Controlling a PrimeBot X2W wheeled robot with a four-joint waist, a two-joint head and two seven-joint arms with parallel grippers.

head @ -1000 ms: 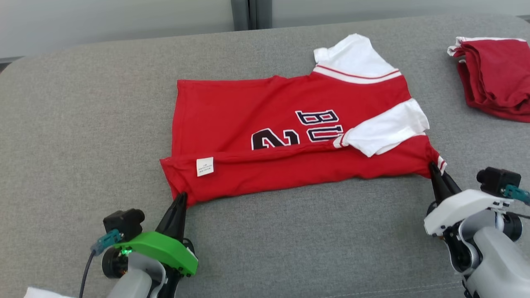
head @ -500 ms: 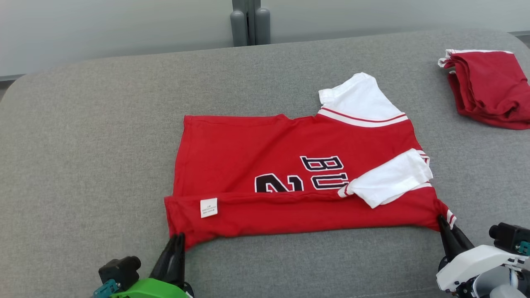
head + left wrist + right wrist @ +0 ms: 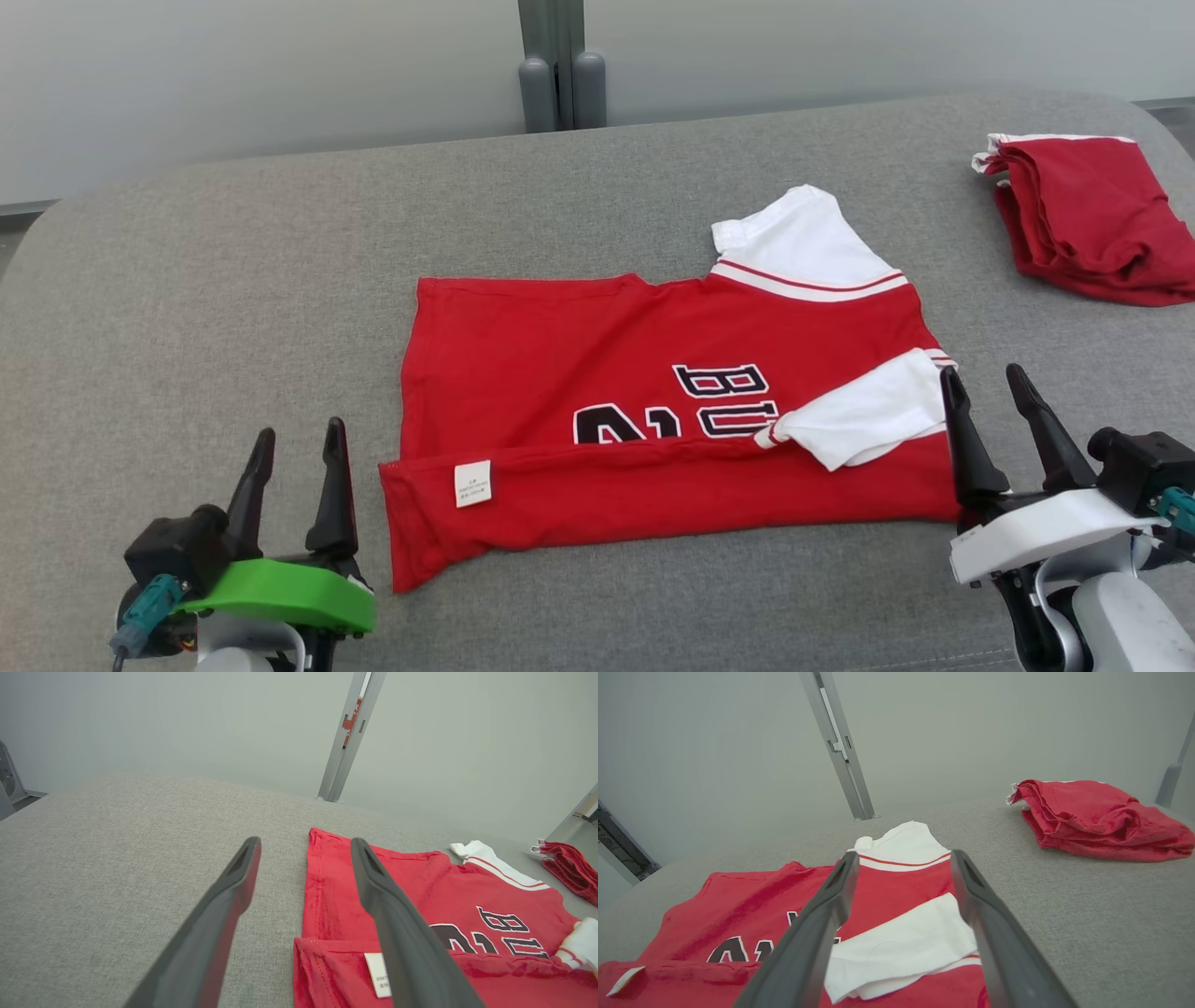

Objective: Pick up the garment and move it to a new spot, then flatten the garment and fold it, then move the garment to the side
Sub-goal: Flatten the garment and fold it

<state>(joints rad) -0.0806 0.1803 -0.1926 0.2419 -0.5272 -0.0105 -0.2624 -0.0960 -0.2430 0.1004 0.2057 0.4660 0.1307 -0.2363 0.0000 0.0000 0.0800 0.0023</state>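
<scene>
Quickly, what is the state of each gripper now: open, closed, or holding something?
Left gripper: open, holding nothing, beside the garment.
Right gripper: open, holding nothing.

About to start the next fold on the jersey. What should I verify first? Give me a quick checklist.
1. Left gripper open, holding nothing: ok.
2. Right gripper open: ok.
3. Right gripper clear of the jersey: cannot tell; it overlaps the jersey's corner in the head view.
4. Near flap folded over the jersey and lying flat: ok.
5. Far sleeve folded in: not ok; it sticks out past the top edge.
6. Folded red garment apart from the jersey: ok.
</scene>
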